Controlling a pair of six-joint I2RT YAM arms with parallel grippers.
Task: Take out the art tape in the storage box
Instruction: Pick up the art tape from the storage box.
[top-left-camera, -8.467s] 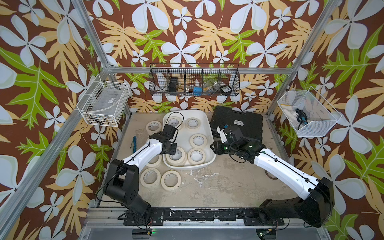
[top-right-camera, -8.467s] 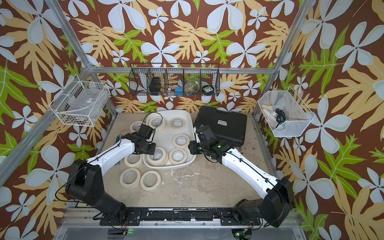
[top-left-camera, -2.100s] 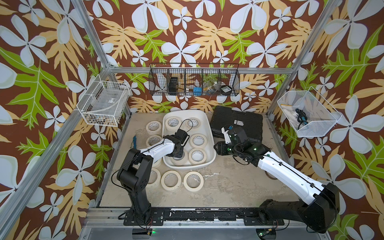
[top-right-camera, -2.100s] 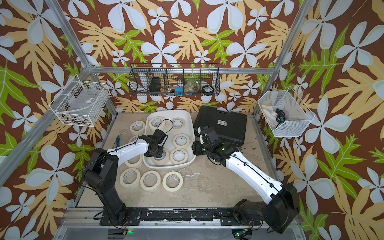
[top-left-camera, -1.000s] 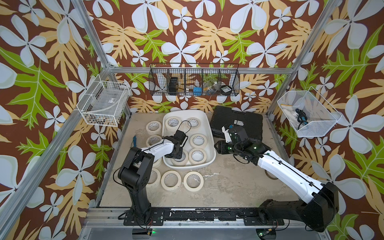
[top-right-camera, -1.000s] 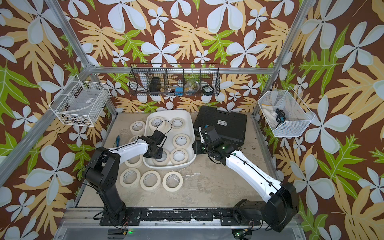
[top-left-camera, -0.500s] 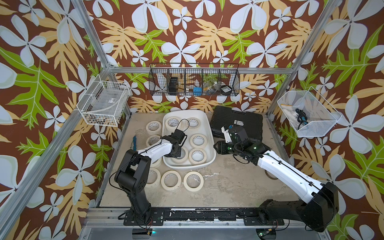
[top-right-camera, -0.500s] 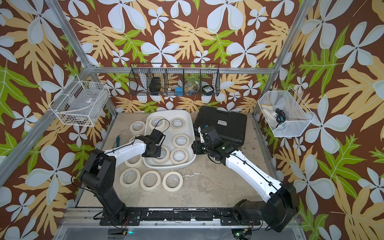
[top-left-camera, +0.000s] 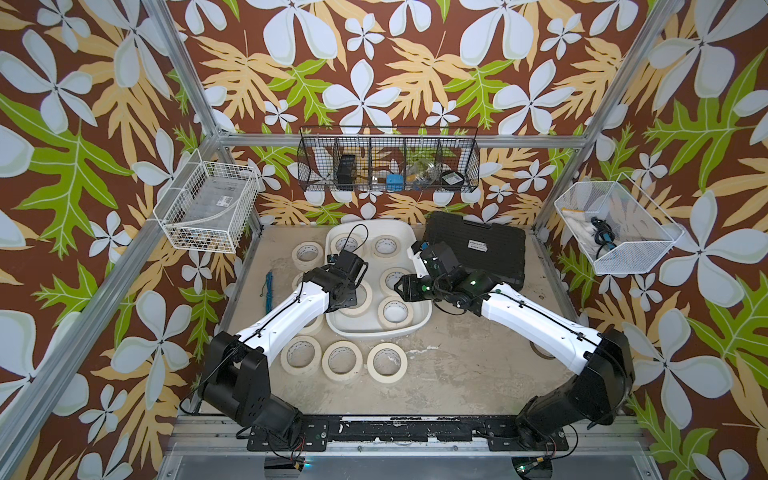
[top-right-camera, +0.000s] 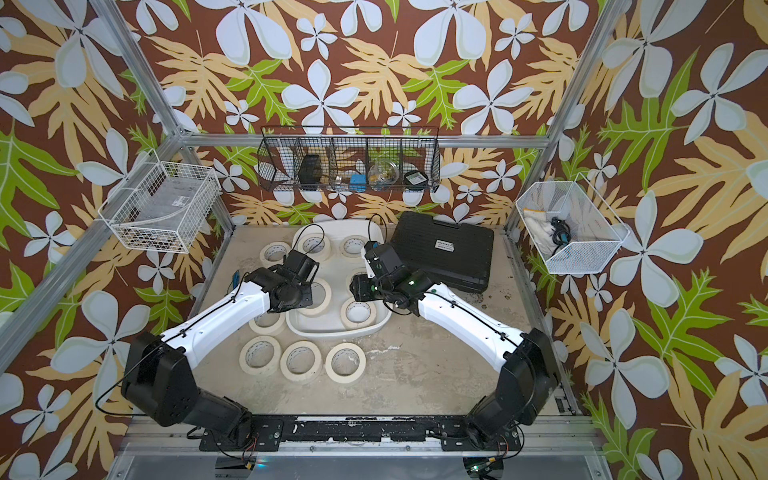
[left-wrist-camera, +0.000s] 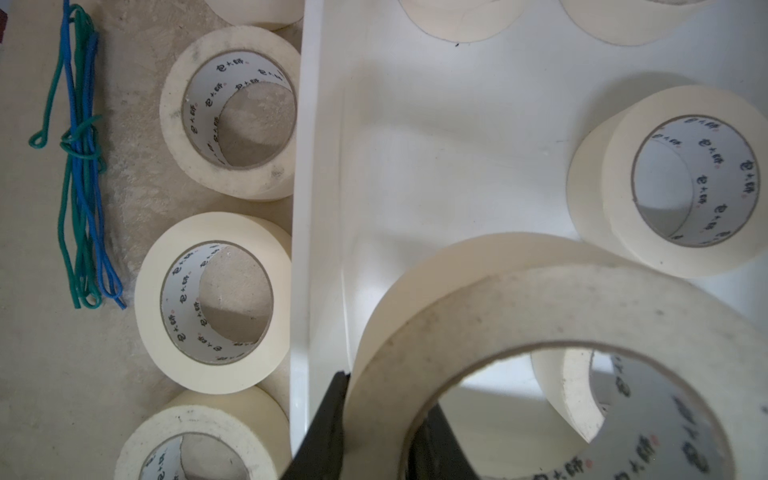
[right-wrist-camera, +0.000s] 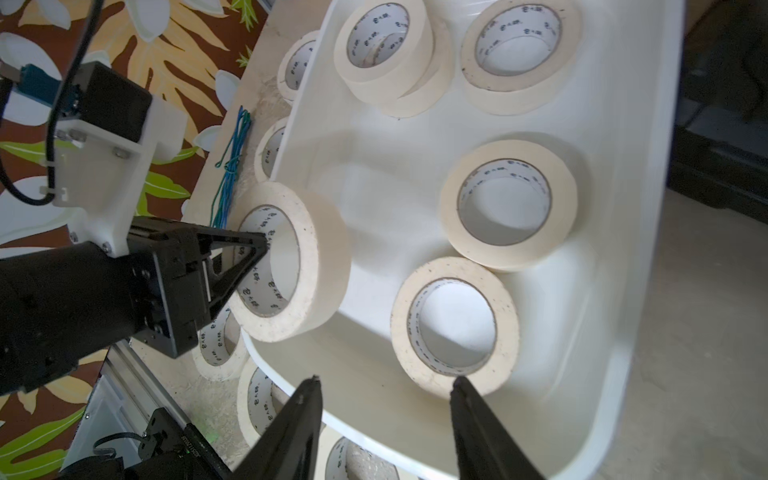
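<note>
**Removal of a tape roll from the box.** The left gripper (right-wrist-camera: 255, 253) is shown closed on the wall of one tape roll (right-wrist-camera: 320, 249), with one finger inside the core and the other outside. The roll is held tilted and appears to be lifted off the floor of the white storage box (top-left-camera: 374, 331), close to its left rim. The right gripper (right-wrist-camera: 384, 392) is held partly open and empty over the right side of the box, near a roll lying flat (right-wrist-camera: 455, 328). Tape is seen at four spots on the box floor; the far left one seems to be a stack of two.

For a clean step, the held roll is best raised until its lowest edge is clear of the rim. It is then carried left and set down flat in a free spot. Since only one wall is pinched, the roll may swing, so a slow carry is advised. The rolls already laid out (top-left-camera: 342, 360) along the near and left sides of the box are to be avoided, as is the blue-green cord (left-wrist-camera: 81, 166).

The table (top-left-camera: 457, 374) is a worn, patchy beige surface. A black case (top-left-camera: 478, 249) is laid just beside the box, at the far right. Wire baskets (top-left-camera: 205, 208) are hung on walls papered with large flowers and leaves.
</note>
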